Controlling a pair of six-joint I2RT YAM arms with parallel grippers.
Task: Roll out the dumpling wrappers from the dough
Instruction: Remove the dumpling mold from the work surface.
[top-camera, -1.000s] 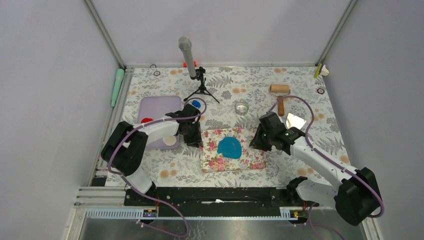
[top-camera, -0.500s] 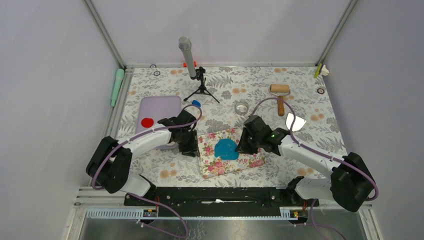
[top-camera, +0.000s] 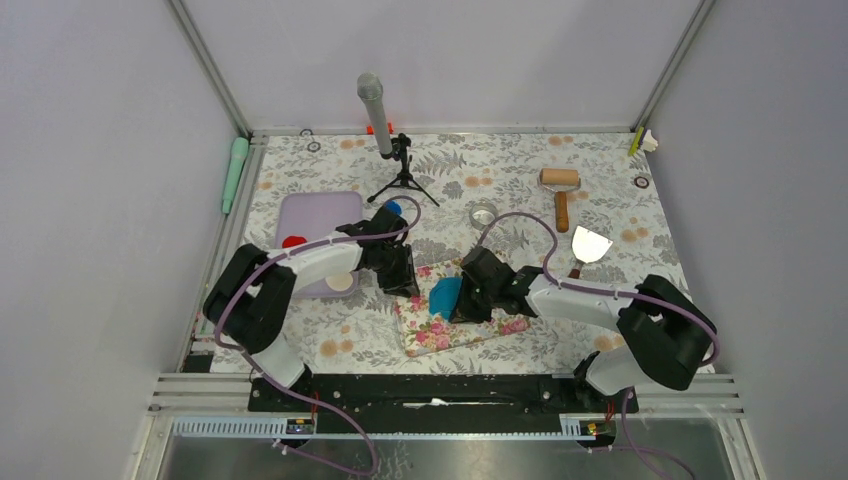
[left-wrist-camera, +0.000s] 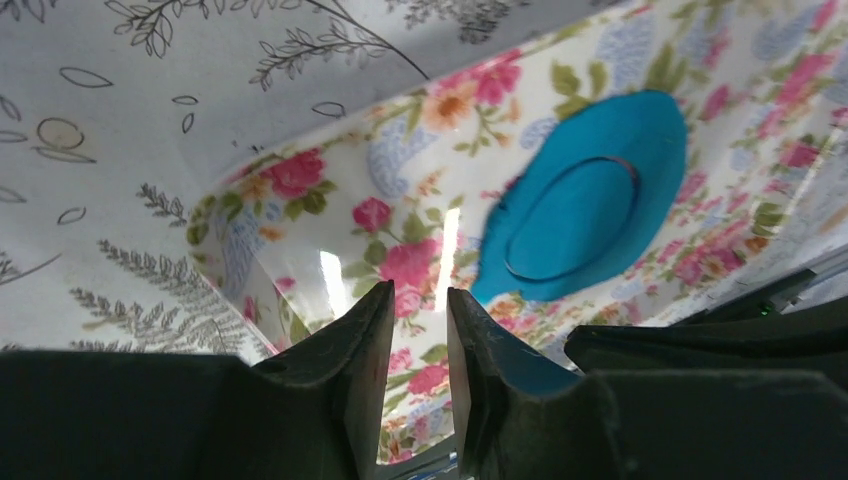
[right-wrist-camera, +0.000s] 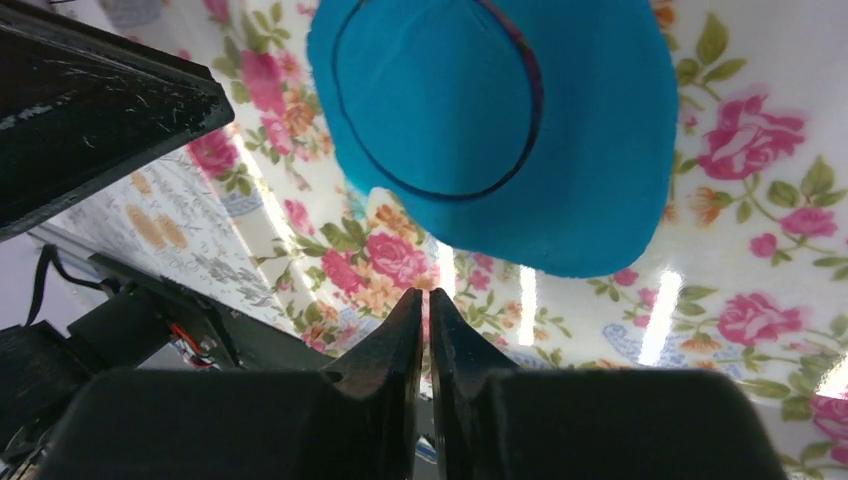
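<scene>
Right wrist view: dough (right-wrist-camera: 600, 200), a flattened blue sheet scored with a round wrapper outline (right-wrist-camera: 430, 90), lies on the floral mat (right-wrist-camera: 770, 140). Left wrist view: its long axis slants lower-left to upper-right. Right gripper (right-wrist-camera: 424, 298) fingers are nearly together beside its rim. Left gripper (left-wrist-camera: 420, 295) fingers are narrowly apart, grip indeterminable.

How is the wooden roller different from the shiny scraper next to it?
The wooden roller has a round drum across its top; the scraper has a flat, shiny metal blade. The roller lies farther back on the table, its handle pointing straight toward the near edge; the scraper lies nearer and slanted. Both rest right of the mat, untouched.
</scene>
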